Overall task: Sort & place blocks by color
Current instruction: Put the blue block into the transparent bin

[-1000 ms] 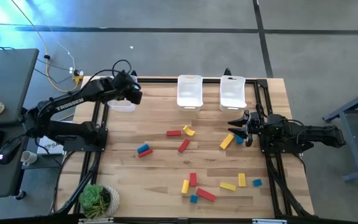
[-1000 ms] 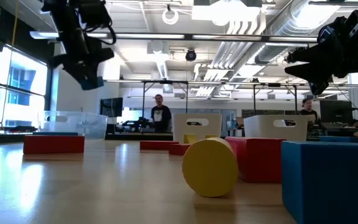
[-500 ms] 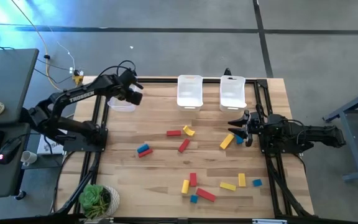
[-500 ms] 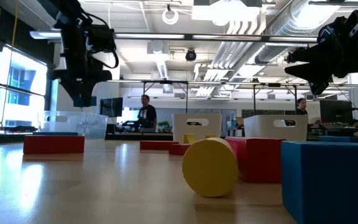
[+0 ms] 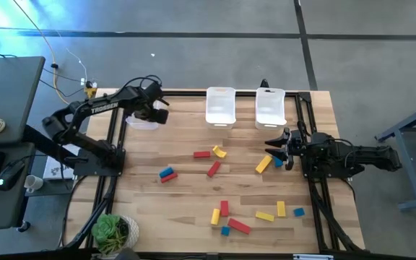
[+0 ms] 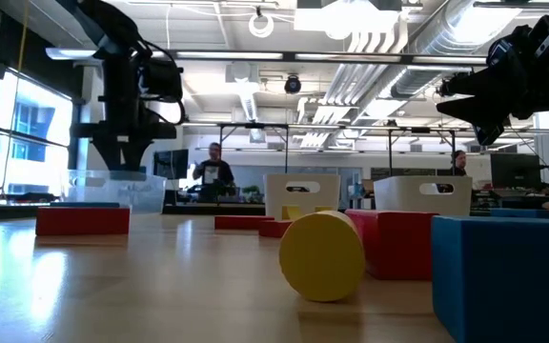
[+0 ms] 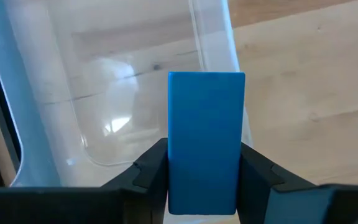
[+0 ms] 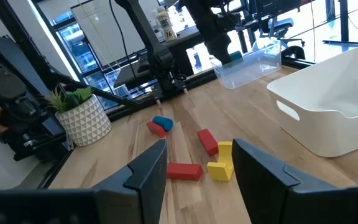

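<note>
The left claw (image 7: 204,180) grips a blue block (image 7: 206,140) between its two dark fingers (image 7: 148,171), the block standing upright and squeezed on both long sides. Past the block sits a clear plastic bin (image 7: 104,99) on the wooden counter (image 7: 303,81), its rounded corner and one wall lying just behind the block.

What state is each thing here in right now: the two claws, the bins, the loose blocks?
Left gripper: shut on a blue rectangular block, above the clear plastic bin.
Right gripper: open, holding nothing, above the table.
Clear plastic bin: looks empty.
Two white plastic bins: upright at the table's far edge.
Red, yellow and blue blocks: loose on the wooden table.
</note>
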Robot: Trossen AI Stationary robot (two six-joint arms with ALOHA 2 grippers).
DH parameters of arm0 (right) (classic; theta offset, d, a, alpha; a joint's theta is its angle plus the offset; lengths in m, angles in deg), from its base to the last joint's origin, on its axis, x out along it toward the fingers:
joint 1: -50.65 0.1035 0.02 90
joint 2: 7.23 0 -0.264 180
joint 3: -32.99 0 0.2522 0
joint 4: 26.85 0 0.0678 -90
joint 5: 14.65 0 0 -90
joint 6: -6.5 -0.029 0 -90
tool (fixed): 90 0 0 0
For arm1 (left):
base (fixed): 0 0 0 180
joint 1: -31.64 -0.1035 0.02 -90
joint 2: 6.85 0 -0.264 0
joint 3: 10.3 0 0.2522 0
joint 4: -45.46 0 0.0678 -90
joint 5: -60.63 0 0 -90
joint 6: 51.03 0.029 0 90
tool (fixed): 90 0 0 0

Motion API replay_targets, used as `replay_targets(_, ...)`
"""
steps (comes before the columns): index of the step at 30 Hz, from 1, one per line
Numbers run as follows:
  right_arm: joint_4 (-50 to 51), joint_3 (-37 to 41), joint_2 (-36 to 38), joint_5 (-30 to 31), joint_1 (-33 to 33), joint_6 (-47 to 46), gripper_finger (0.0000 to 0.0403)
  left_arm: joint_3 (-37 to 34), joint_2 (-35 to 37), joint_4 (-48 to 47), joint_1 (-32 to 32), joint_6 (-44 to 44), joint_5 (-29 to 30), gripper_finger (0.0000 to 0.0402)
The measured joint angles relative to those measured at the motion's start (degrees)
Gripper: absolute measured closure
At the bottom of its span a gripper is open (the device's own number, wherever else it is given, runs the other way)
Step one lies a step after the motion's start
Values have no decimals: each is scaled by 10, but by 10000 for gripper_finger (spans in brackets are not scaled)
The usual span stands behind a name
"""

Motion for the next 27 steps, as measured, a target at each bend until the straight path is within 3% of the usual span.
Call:
replay_targets(17, 0, 0, 0, 0, 0, 0, 236, 0, -1, -13, 0, -42, 2, 277)
replay_targets(27, 0, 0, 0, 0, 0, 0, 236, 0, -1, -19, 0, -23, 4, 209)
